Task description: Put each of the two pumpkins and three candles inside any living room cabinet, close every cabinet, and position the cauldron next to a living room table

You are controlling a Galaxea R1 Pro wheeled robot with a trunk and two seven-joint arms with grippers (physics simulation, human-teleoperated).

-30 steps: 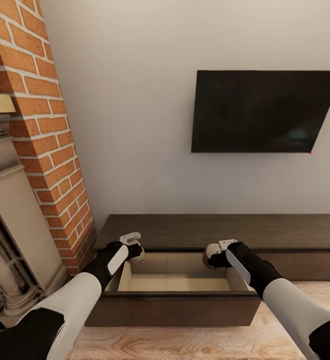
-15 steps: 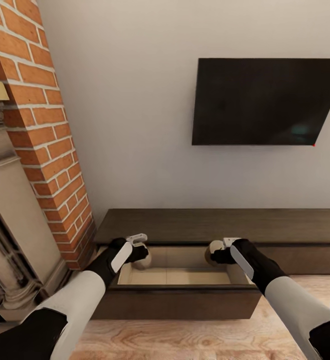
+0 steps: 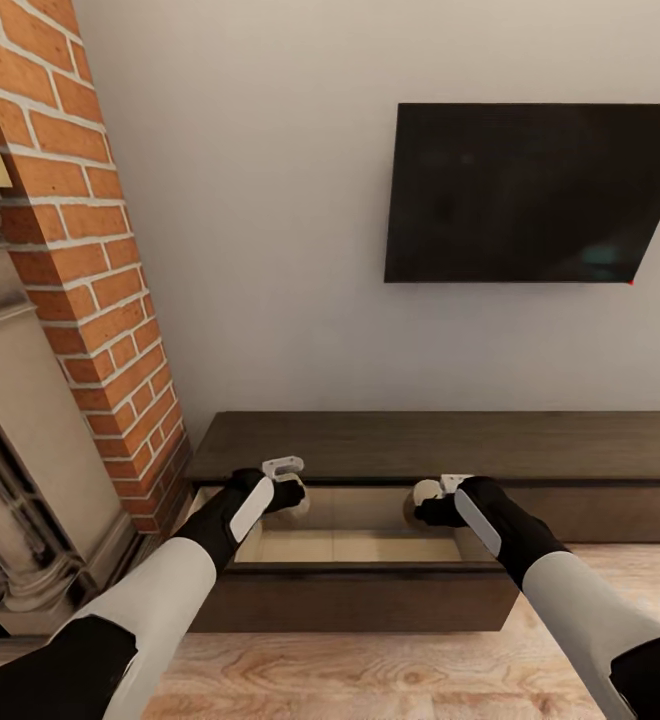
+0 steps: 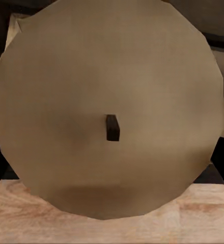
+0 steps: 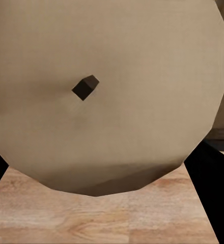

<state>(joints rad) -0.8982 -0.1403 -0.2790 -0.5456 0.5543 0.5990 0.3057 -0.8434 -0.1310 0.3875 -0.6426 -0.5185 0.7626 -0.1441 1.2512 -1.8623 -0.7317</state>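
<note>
Pale wood-grain floor (image 3: 390, 680) is seen nearest, crossed by both white-and-black forearms, which reach forward and slightly inward from the lower corners of the head view. Beyond it the dark-brown cabinet (image 3: 450, 445) stands against the wall, its left drawer (image 3: 355, 598) pulled open with the pale interior exposed.

Left gripper (image 3: 295, 492) is held over the drawer's left rear corner, closed on a tan candle (image 4: 109, 109); in the left wrist view the candle's flat end with a short dark wick is seen close up. Right gripper (image 3: 432, 500) is held over the drawer's right rear area, likewise clamped on a second candle (image 3: 425, 493), whose round end and wick are seen close up in the right wrist view (image 5: 107, 91). Both candles are carried above the drawer interior.

Compared with 1.0 s ago, the left gripper is recorded further right, in over the drawer, while the right one has hardly moved; the view itself has shifted as well.

Behind, a black wall screen (image 3: 530, 195) and a brick chimney breast (image 3: 90, 270) are noted.
</note>
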